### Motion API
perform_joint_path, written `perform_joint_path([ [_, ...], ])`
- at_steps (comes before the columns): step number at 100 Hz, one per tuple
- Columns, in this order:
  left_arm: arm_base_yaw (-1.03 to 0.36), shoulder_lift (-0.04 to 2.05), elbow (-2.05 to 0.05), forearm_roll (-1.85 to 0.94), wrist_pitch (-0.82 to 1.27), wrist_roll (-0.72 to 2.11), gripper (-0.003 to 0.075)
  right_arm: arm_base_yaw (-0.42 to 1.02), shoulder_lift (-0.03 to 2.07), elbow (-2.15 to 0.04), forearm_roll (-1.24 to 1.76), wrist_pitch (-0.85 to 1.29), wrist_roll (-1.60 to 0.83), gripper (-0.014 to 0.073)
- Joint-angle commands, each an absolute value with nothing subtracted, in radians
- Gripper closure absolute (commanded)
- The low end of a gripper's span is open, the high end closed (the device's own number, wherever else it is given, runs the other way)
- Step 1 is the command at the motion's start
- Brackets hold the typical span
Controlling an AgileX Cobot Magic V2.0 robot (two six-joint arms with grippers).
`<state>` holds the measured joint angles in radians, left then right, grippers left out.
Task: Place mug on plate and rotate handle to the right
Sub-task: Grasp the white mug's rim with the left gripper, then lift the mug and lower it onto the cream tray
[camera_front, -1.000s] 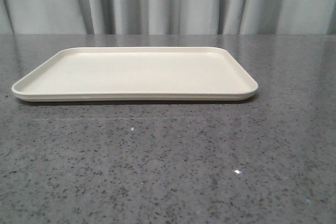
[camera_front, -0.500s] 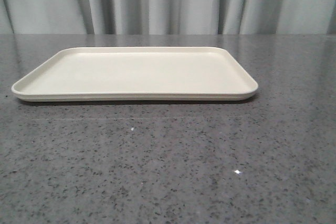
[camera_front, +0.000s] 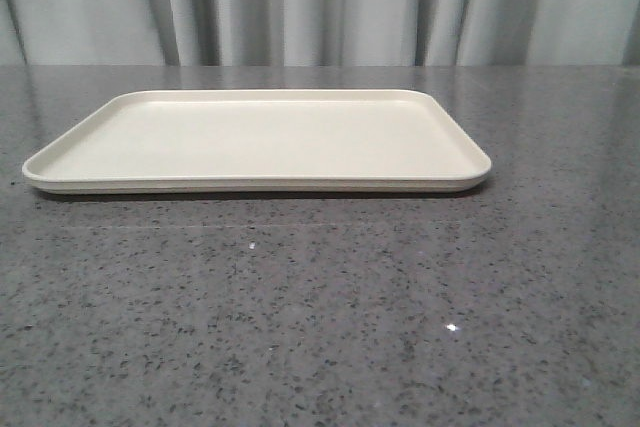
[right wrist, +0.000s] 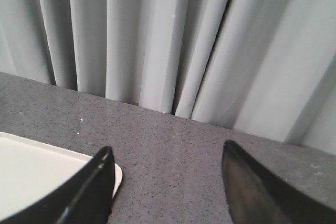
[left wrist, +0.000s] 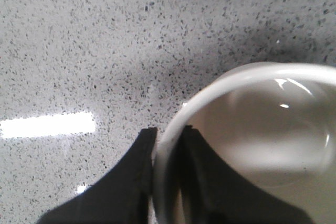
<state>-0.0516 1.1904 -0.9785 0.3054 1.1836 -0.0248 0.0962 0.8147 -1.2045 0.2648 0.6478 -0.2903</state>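
**Mug rim pinched by left end effector; plate lies bare**

In the left wrist view, one mug (left wrist: 252,145) is seen from above, its white rim curving across the frame and its pale inside visible. The left end effector (left wrist: 168,135) is closed on that rim: one black finger (left wrist: 123,182) lies against the outer wall and the other sits inside the mug, with the rim clamped between them. The handle and the printed face cannot be seen from this angle. Below the mug lies speckled grey tabletop (left wrist: 105,35), marked by one bright rectangular reflection. The mug is not seen in the front view, so its place relative to the plate cannot be told.

In the front view, one cream plate (camera_front: 60,172) is set flat on the tabletop past a broad stretch of grey stone. Nothing is carried on it. Neither arm is seen in this view.

In the right wrist view, the right end effector (right wrist: 168,169) is held open, its two black fingers (right wrist: 89,192) spread wide with nothing between them. One rounded corner of the plate is seen beside the one finger. Farthest back, a pleated grey curtain (right wrist: 157,35) hangs behind the tabletop edge.
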Motion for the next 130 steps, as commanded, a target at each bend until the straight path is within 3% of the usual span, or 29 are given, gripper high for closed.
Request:
perform_joint_path([
  [1,-0.050,1.179,-1.000,0.336,1.136,-0.034,0.0728,0.099,0.814,-1.236,0.269,0.585,-0.299,0.0139],
  [78,-0.059,1.193,-1.322,0.024,1.115,0.106,0.0729,0.099,0.814,-1.236,0.269,0.624,-0.299,0.0139],
  [130,-0.441,1.622,-1.890,-0.046,1.160,0.134,0.0729,0.099,0.814,-1.236,0.269,0.649,-0.299,0.0139],
])
